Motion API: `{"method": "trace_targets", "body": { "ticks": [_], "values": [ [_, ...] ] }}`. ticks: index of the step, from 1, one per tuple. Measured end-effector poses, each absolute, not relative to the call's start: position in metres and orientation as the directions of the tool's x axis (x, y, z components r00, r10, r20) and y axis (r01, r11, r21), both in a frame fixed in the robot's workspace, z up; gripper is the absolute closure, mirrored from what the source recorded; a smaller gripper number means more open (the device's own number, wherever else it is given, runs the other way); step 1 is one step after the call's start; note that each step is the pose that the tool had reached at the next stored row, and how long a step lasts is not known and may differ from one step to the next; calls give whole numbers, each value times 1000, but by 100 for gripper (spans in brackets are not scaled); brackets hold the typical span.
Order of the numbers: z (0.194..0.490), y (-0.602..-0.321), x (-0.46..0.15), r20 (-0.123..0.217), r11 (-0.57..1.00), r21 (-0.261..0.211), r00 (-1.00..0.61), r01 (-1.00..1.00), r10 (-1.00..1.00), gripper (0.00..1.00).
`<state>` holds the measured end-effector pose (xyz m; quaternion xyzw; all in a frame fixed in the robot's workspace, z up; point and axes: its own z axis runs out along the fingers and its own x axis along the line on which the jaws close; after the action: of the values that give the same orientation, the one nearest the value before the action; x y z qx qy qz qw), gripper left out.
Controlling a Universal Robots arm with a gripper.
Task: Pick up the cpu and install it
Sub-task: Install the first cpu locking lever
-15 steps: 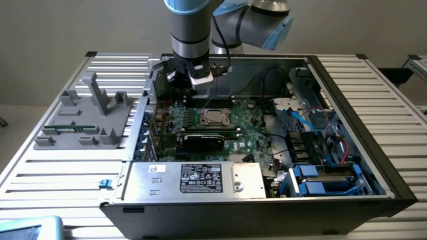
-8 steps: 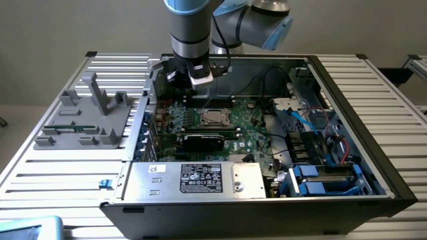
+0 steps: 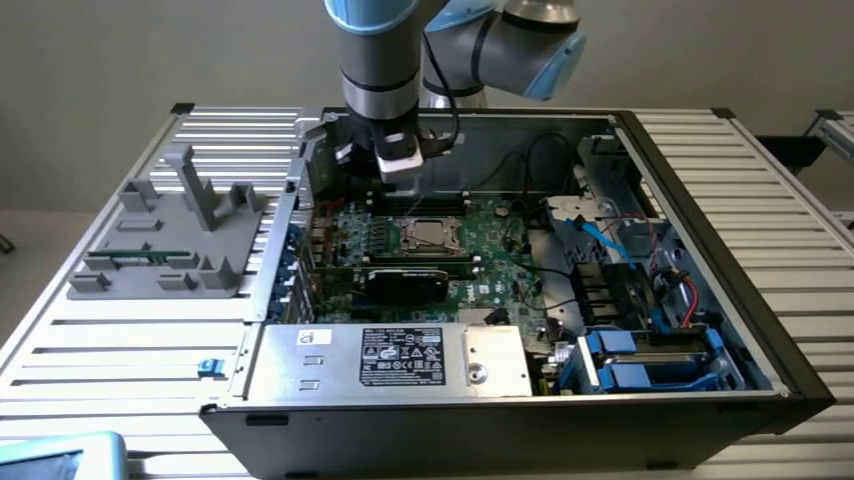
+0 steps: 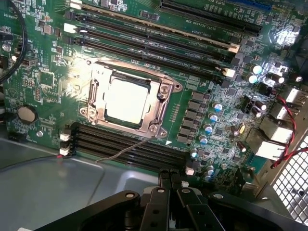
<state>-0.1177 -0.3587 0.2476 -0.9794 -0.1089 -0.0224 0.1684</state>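
Note:
The cpu (image 4: 127,100) lies flat in its socket on the green motherboard (image 4: 43,82), its pale metal top glaring under the light, with the metal socket frame (image 4: 161,94) around it. In the exterior view the cpu (image 3: 427,234) sits mid-board inside the open computer case. My gripper (image 4: 171,180) hangs above the board, off to one side of the socket and apart from the cpu. Its black fingers are shut together with nothing between them. In the exterior view the gripper (image 3: 398,172) is over the far part of the board.
Black memory slots (image 4: 125,144) flank the socket on both sides. A grey power supply (image 3: 387,358) fills the case's near side, with blue drive bays (image 3: 641,360) and cables on the exterior view's right. A grey parts fixture (image 3: 174,240) holding a green memory stick (image 3: 134,254) stands on the left.

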Motion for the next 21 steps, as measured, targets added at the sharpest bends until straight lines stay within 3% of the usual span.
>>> {"method": "trace_targets", "body": {
  "ticks": [21],
  "values": [
    [230, -359, -118, 90, -934, -351, 991, -57, -95, 88]
  ]
}}
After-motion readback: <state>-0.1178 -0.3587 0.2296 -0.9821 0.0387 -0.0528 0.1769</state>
